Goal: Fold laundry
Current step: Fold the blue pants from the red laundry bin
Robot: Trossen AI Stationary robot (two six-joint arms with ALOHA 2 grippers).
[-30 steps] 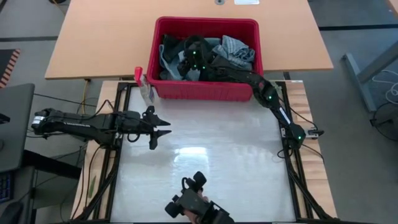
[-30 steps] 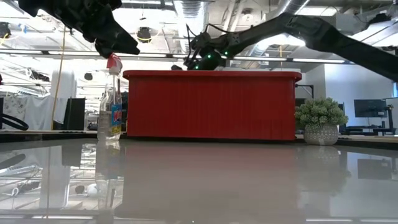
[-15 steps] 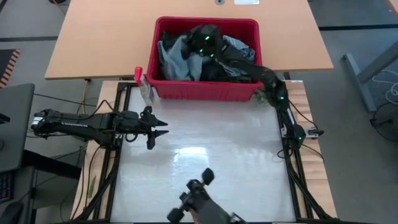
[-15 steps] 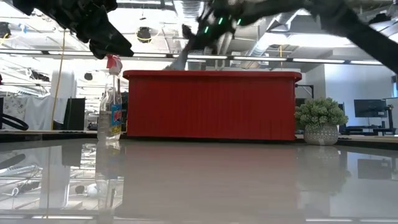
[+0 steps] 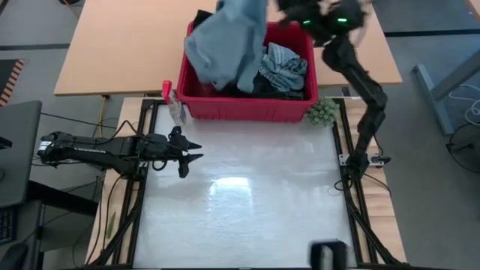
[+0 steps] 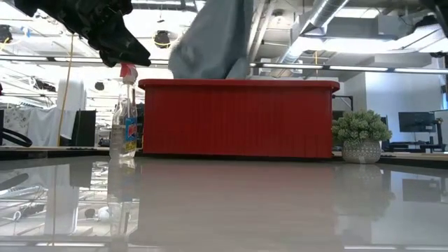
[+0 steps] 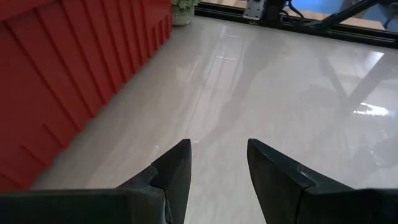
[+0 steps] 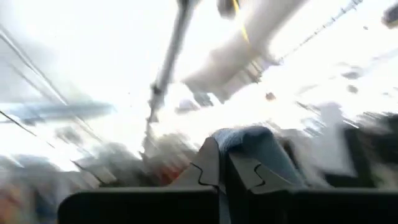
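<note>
The right gripper (image 8: 221,168) is up high above the red basket (image 5: 244,107), pinched tight on a light blue cloth (image 5: 225,41). The cloth hangs down over the basket. More clothes (image 5: 281,71) lie inside the basket. The left gripper (image 5: 191,152) hangs over the white table (image 5: 247,202) near the front of the basket, its fingers (image 7: 174,171) apart and holding nothing.

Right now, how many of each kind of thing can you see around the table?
Red basket: 1
Clothes showing: 3 (light blue garment lifted, striped garment, dark clothes; more may hide underneath)
Spray bottle: 1
Green potted plant: 1
Robot grippers: 2 (left gripper, right gripper)
Total: 8
</note>
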